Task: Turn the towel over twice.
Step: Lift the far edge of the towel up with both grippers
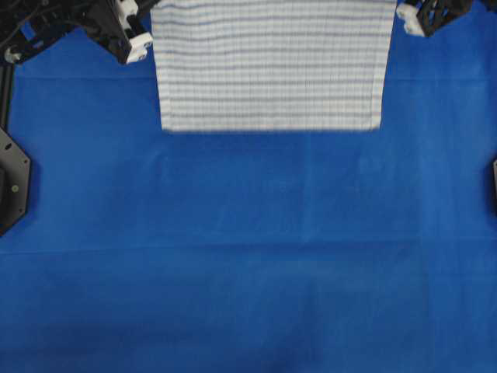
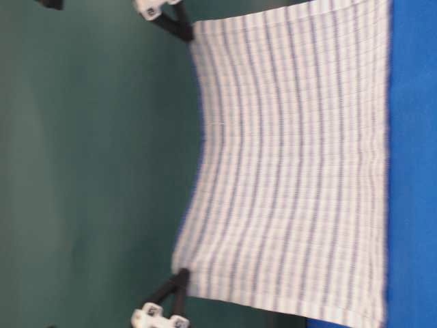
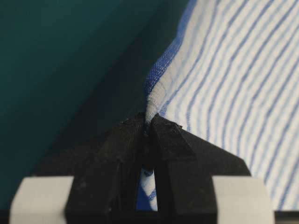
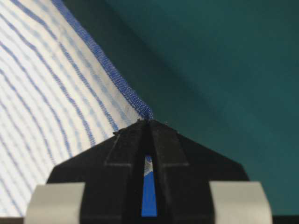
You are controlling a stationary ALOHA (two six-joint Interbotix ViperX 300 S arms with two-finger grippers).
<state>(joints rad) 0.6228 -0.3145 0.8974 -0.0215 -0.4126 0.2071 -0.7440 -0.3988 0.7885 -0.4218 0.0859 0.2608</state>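
The white towel [image 1: 272,62] with thin blue stripes hangs spread out above the far part of the table, held up by its two top corners. My left gripper [image 1: 149,27] is shut on the towel's left top corner. In the left wrist view that gripper [image 3: 149,122] pinches the hem of the towel [image 3: 233,70]. My right gripper [image 1: 400,9] is shut on the right top corner, and its tips [image 4: 149,121] clamp the blue-edged towel [image 4: 37,93]. In the table-level view the towel [image 2: 293,164] sags a little between the two corners, and its lower edge reaches down to the table.
A plain blue table cover [image 1: 248,256] lies over the whole table in front of the towel. Black arm mounts sit at the left edge [image 1: 12,179] and the right edge [image 1: 494,186]. A dark green backdrop [image 2: 82,164] stands behind.
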